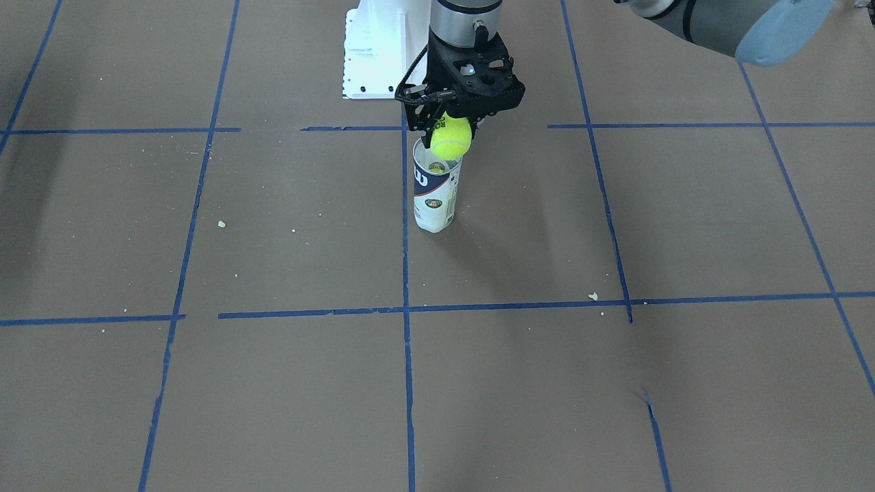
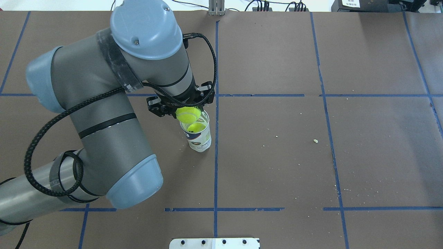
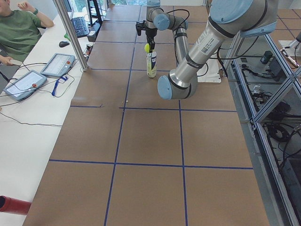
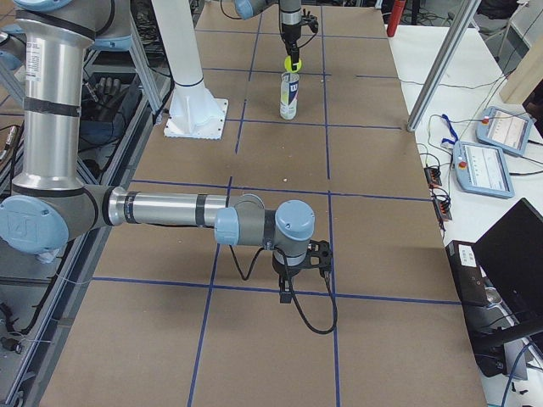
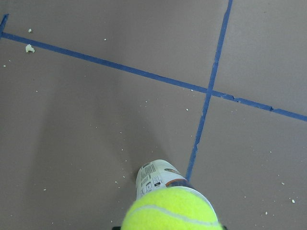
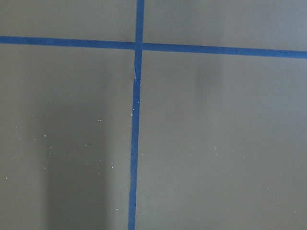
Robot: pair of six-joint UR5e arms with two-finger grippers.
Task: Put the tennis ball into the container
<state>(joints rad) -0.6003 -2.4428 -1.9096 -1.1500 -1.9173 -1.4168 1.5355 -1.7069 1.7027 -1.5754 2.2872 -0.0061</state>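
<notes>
My left gripper point(image 1: 449, 127) is shut on the yellow-green tennis ball point(image 1: 451, 139) and holds it right over the open mouth of the container point(image 1: 435, 198). The container is a clear upright tube with a white and navy label. In the overhead view, the ball point(image 2: 188, 115) overlaps the rim of the tube point(image 2: 199, 138), and a second yellow-green ball point(image 2: 196, 127) lies inside. The left wrist view shows the ball point(image 5: 172, 211) at the bottom edge, above the tube point(image 5: 156, 176). My right gripper point(image 4: 301, 273) hangs low over the table, far from the tube; whether it is open I cannot tell.
The white metal pedestal point(image 1: 372, 55) stands close behind the tube on the robot's side. Blue tape lines cross the brown table point(image 2: 277, 155), and small crumbs point(image 1: 593, 296) lie scattered on it. Operator tablets point(image 4: 496, 165) sit on a side bench.
</notes>
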